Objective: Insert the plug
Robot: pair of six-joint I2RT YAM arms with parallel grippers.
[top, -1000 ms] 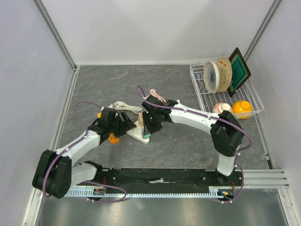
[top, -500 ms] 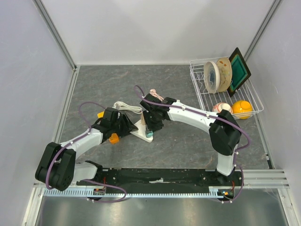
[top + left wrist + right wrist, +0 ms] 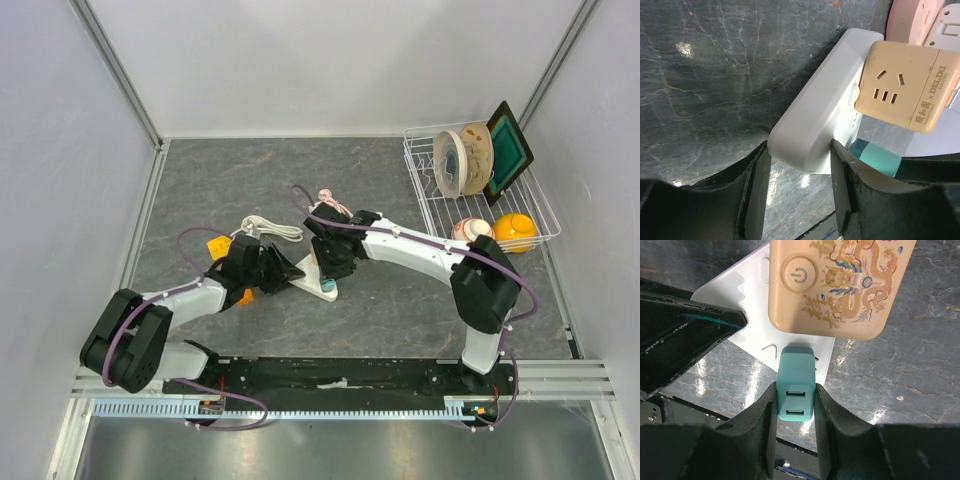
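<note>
Evidently the two arms share the work near the middle of the table [image 3: 400, 190]: one steadies the socket, the other brings the plug. The left gripper [image 3: 800, 150] straddles one short end of the white power strip [image 3: 815, 115], its fingers [image 3: 757, 190] pressed against the strip's socket face and underside, pinching it. That hold looks meant to stop the light strip from sliding or tipping when the plug is pushed in. The right gripper [image 3: 795, 390] has its jaws drawn in on the teal plug [image 3: 796, 375], clamping its flat sides with the USB ports facing the wrist camera. The prongs therefore point away, toward the strip's face. The plug sits just beside the beige cube adapter [image 3: 835, 285], which already occupies a neighbouring socket, so the free socket is a tight spot and the approach has to be square. From the right wrist view the plug body overlaps the strip's edge, but the prongs are hidden, so I cannot tell whether they have entered the slots or only rest against the face. My judgement is that the insertion push is the step in hand, and a crooked entry or a slip of the strip is the main risk.
</note>
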